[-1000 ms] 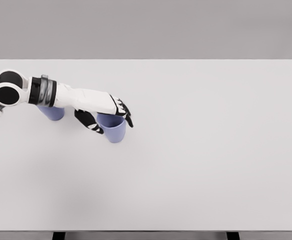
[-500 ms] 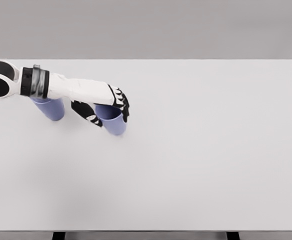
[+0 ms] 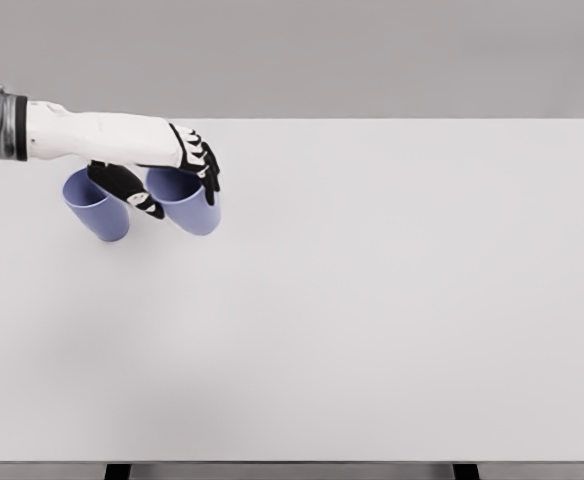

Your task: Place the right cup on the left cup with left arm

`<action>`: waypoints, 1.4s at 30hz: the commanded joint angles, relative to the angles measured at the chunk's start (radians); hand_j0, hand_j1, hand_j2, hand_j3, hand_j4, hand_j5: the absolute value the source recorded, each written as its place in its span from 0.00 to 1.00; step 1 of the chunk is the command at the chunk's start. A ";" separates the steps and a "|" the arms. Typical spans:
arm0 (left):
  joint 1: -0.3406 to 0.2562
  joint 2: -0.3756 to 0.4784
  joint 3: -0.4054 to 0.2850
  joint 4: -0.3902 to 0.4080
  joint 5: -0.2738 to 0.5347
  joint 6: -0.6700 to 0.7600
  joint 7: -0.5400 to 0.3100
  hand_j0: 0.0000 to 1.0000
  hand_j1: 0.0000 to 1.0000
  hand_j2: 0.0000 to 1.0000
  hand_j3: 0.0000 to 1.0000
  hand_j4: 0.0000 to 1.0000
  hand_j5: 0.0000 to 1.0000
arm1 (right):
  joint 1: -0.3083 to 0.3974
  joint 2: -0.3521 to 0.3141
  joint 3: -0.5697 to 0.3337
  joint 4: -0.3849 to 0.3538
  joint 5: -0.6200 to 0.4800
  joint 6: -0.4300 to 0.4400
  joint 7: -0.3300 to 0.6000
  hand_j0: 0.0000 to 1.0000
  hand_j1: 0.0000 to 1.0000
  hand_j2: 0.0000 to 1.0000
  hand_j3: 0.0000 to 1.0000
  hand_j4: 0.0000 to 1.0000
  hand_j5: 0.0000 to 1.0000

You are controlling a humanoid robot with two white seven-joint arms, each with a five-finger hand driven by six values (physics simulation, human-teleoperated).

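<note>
Right cup (image 3: 189, 202) held at its rim by the left hand (image 3: 162, 170), beside the left cup (image 3: 97, 205).
Both cups are lavender-blue. The white left arm (image 3: 82, 135) enters from the picture's left edge; its dark-tipped fingers (image 3: 204, 165) curl over the far side of the right cup's rim while the thumb (image 3: 127, 187) presses the near side, between the two cups. The left cup stands on the white table (image 3: 392, 300) near its far left corner.

Two lavender cups (image 3: 190, 205), white table (image 3: 392, 300)
</note>
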 commanded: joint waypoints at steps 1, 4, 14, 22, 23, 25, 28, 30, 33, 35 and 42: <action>-0.002 0.011 0.000 0.005 0.013 0.003 0.000 0.60 0.60 0.60 0.60 0.60 0.60 | 0.000 0.000 0.000 0.000 0.001 -0.001 0.000 1.00 1.00 1.00 1.00 1.00 1.00; -0.012 0.017 -0.002 0.014 0.013 0.003 0.000 0.60 0.60 0.60 0.60 0.60 0.60 | 0.000 0.000 0.000 0.000 0.001 -0.001 0.000 1.00 1.00 1.00 1.00 1.00 1.00; -0.080 0.045 -0.037 0.071 0.022 0.003 0.000 0.60 0.60 0.60 0.60 0.60 0.60 | 0.000 0.000 0.000 0.000 0.001 -0.001 0.000 1.00 1.00 1.00 1.00 1.00 1.00; -0.118 0.045 -0.075 0.106 0.039 0.003 0.000 0.60 0.60 0.60 0.60 0.60 0.60 | 0.000 0.000 0.000 0.000 0.001 -0.001 0.000 1.00 1.00 1.00 1.00 1.00 1.00; -0.123 0.045 -0.075 0.106 0.040 0.003 0.000 0.60 0.60 0.60 0.60 0.60 0.60 | 0.000 0.000 0.000 0.000 0.001 -0.001 0.000 1.00 1.00 1.00 1.00 1.00 1.00; -0.130 0.045 -0.075 0.115 0.051 0.003 0.000 0.61 0.61 0.61 0.61 0.61 0.61 | 0.000 0.000 0.000 0.000 0.001 -0.001 0.000 1.00 1.00 1.00 1.00 1.00 1.00; -0.133 0.043 -0.075 0.145 0.073 0.003 0.000 0.61 0.61 0.61 0.61 0.61 0.61 | 0.000 0.000 0.000 0.000 0.001 -0.001 0.000 1.00 1.00 1.00 1.00 1.00 1.00; -0.133 0.043 -0.075 0.158 0.079 0.003 0.000 0.61 0.61 0.61 0.61 0.61 0.61 | 0.000 0.000 0.000 0.000 0.001 -0.001 0.000 1.00 1.00 1.00 1.00 1.00 1.00; -0.138 0.043 -0.075 0.174 0.091 0.003 0.000 0.61 0.61 0.61 0.61 0.61 0.61 | 0.000 0.000 0.000 0.000 0.001 -0.001 0.000 1.00 1.00 1.00 1.00 1.00 1.00; -0.147 0.045 -0.075 0.181 0.094 0.003 0.000 0.61 0.61 0.61 0.61 0.61 0.61 | 0.000 0.000 0.000 0.000 0.001 -0.001 0.000 1.00 1.00 1.00 1.00 1.00 1.00; -0.152 0.046 -0.077 0.253 0.094 0.003 0.000 0.62 0.62 0.62 0.62 0.62 0.62 | 0.000 0.000 0.000 0.000 0.001 -0.001 0.000 1.00 1.00 1.00 1.00 1.00 1.00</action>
